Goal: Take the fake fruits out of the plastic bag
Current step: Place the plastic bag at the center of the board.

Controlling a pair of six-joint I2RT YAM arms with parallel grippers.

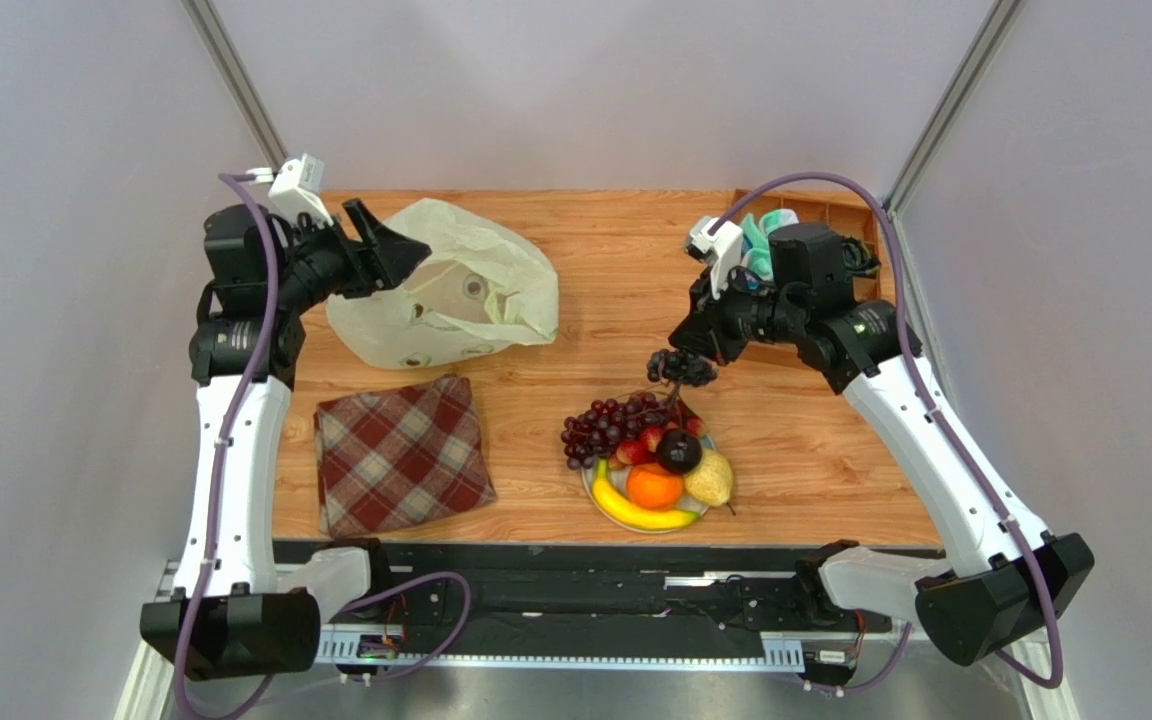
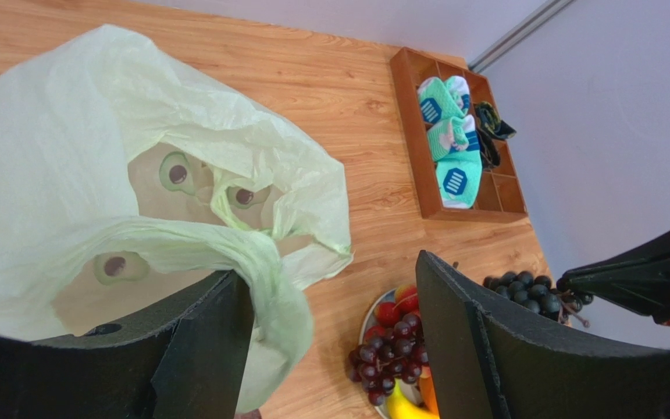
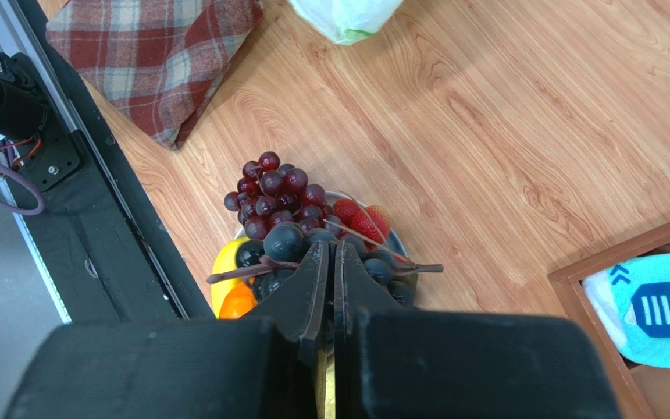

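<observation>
The pale cream-green plastic bag (image 1: 455, 293) lies crumpled at the back left and fills the left half of the left wrist view (image 2: 94, 157). My left gripper (image 1: 387, 248) is open at its left edge, with a fold of the bag draped against one finger (image 2: 199, 349). My right gripper (image 1: 683, 365) is shut on the stem of the dark purple grape bunch (image 3: 284, 240) and holds it above the plate (image 2: 366, 321). The plate holds the red grape bunch (image 1: 605, 425), orange (image 1: 654, 485), banana (image 1: 635, 515), pear (image 1: 710, 479) and dark plum (image 1: 678, 449). I can see partly inside the bag.
A folded red plaid cloth (image 1: 402, 450) lies front left. A wooden compartment tray (image 2: 452, 140) with teal-and-white items stands at the back right corner. The black arm rail (image 1: 567, 578) runs along the near edge.
</observation>
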